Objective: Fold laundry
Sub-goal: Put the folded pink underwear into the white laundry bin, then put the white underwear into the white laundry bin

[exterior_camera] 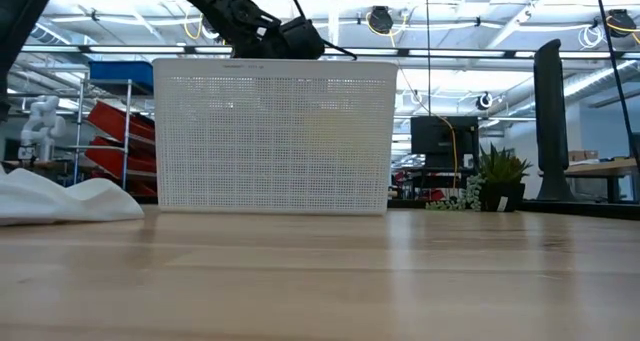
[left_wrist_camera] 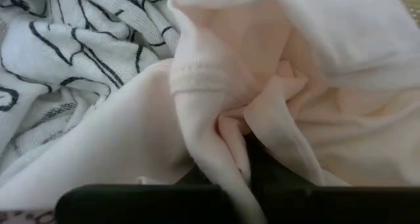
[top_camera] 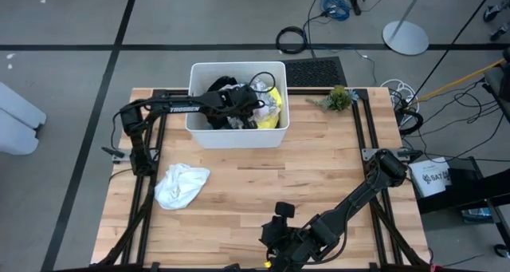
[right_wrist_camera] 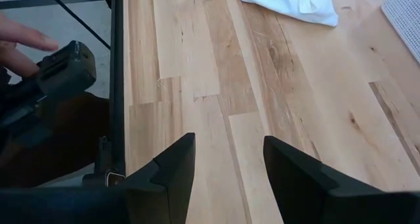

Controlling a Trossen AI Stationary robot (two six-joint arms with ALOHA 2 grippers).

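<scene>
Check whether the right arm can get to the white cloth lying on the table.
Probably yes: the right end effector is open and empty, with only bare table between it and the white cloth.

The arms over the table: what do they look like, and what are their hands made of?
Both arms are slim and black, built of jointed tube sections. The left arm carries white lettering along its side, reading TROSSEN, and dark cables loop near its hand. The right hand ends in two flat, wedge-shaped black fingers with angular edges. The right arm looks the same plain black.
</scene>
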